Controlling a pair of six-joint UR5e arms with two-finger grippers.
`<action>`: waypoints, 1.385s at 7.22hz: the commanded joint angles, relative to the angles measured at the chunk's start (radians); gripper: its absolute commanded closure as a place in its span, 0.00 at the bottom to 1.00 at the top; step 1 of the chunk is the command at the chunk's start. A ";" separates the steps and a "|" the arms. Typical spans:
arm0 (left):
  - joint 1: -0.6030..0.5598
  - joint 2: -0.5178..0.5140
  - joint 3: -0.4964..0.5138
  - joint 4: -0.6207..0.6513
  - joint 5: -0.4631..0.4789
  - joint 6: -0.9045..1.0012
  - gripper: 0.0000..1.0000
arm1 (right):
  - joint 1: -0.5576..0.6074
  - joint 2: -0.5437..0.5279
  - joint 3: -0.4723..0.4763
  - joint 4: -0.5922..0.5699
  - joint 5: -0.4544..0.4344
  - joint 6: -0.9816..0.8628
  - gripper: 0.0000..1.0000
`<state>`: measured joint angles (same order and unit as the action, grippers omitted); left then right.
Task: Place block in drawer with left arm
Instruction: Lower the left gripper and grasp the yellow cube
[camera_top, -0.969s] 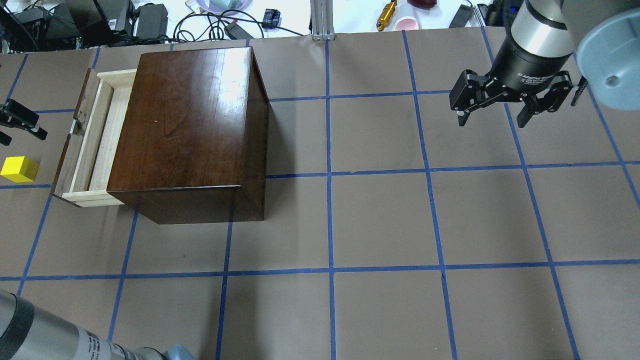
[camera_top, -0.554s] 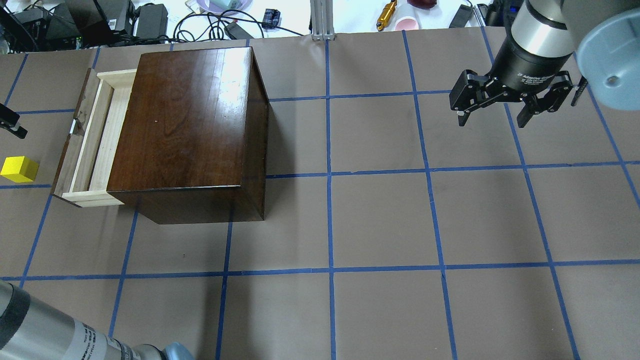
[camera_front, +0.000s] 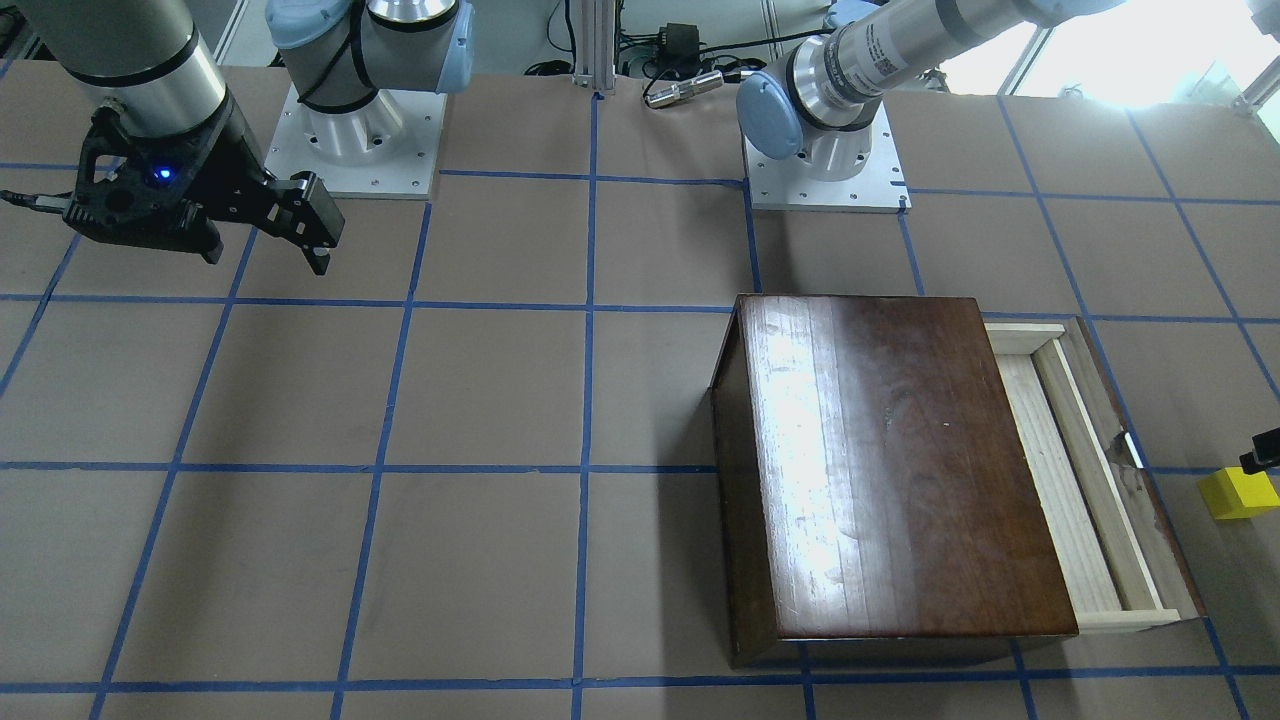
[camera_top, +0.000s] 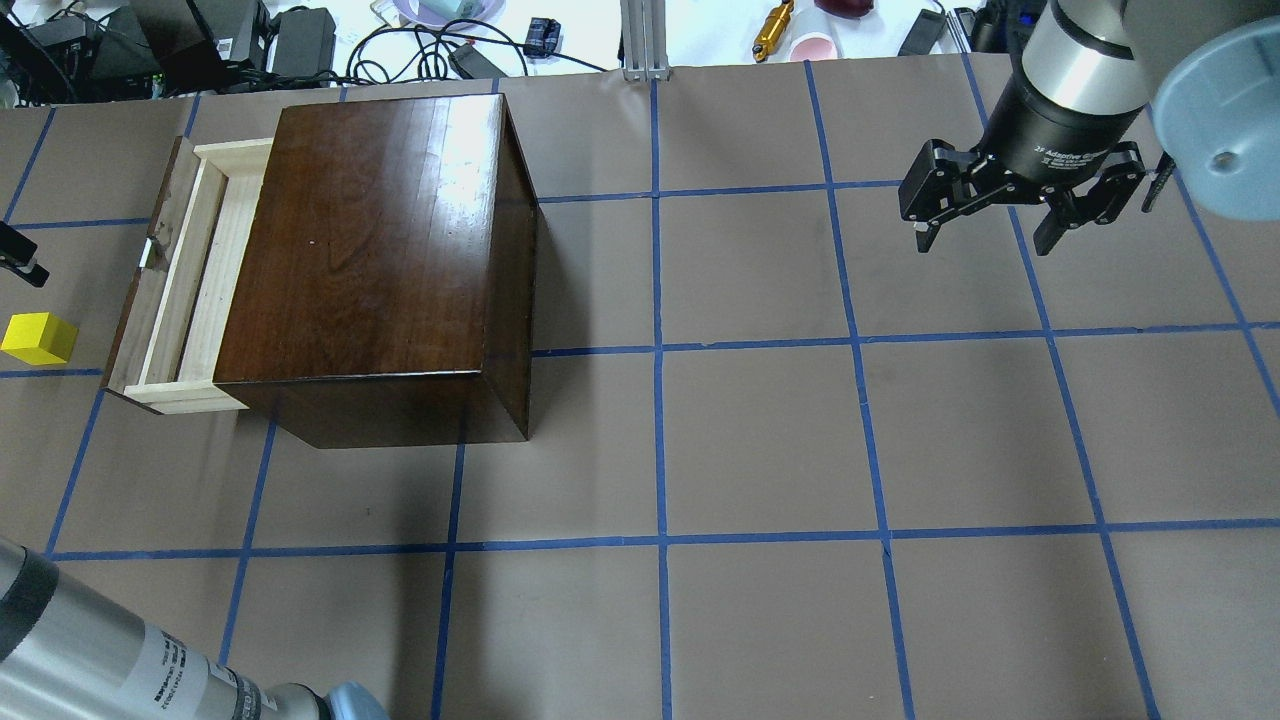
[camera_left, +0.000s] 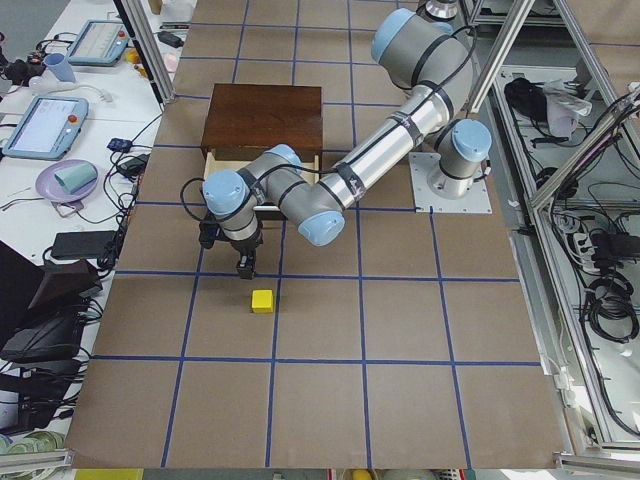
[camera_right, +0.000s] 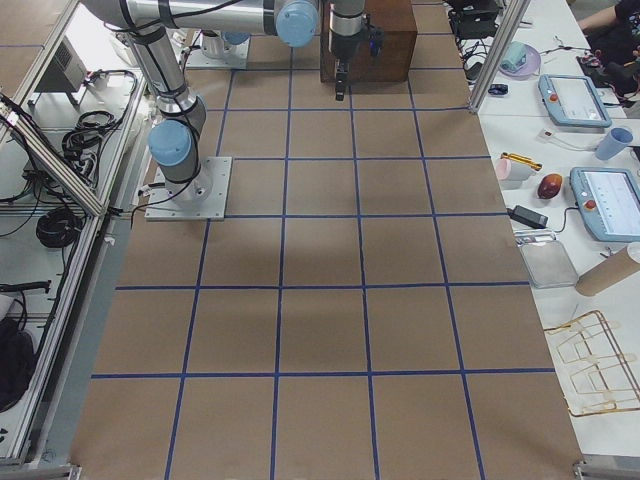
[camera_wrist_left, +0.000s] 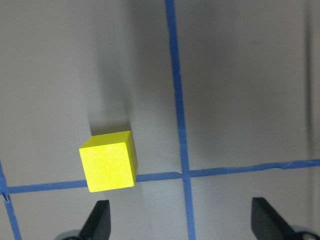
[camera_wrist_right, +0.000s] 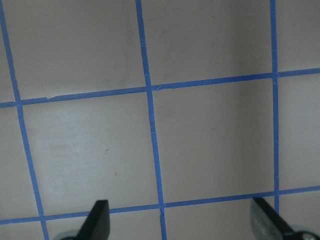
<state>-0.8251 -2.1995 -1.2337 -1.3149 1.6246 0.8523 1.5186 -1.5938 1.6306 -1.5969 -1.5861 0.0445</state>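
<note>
The yellow block (camera_top: 38, 338) lies on the table left of the open drawer (camera_top: 190, 285) of the dark-brown cabinet (camera_top: 380, 250). The drawer tray looks empty. My left gripper (camera_wrist_left: 182, 225) is open and hovers over the table near the block (camera_wrist_left: 109, 161), which sits ahead of its left fingertip, not between the fingers. Only a finger of it (camera_top: 20, 262) shows at the overhead view's left edge. The left exterior view shows the left gripper (camera_left: 240, 262) just beyond the block (camera_left: 262, 301). My right gripper (camera_top: 990, 235) is open and empty, far right.
Blue tape lines grid the brown table (camera_top: 760, 440). The cabinet (camera_front: 880, 470) stands with its drawer (camera_front: 1085, 470) facing the block (camera_front: 1238, 493). Cables and small items (camera_top: 420, 40) lie beyond the far table edge. The right gripper (camera_wrist_right: 181, 222) hangs over bare table.
My left gripper has slid further left, almost out of the overhead view. The block, the drawer and the right gripper have not moved.
</note>
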 joint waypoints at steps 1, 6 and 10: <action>0.037 -0.055 0.010 0.066 0.001 0.062 0.00 | 0.000 0.000 0.000 0.000 0.000 0.000 0.00; 0.044 -0.126 -0.006 0.098 0.003 0.063 0.00 | 0.000 0.000 0.000 0.000 0.000 0.000 0.00; 0.052 -0.140 -0.021 0.105 0.017 0.063 0.06 | 0.000 0.000 0.000 0.000 0.000 0.000 0.00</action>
<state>-0.7740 -2.3357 -1.2521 -1.2121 1.6395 0.9158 1.5187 -1.5938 1.6306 -1.5969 -1.5865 0.0445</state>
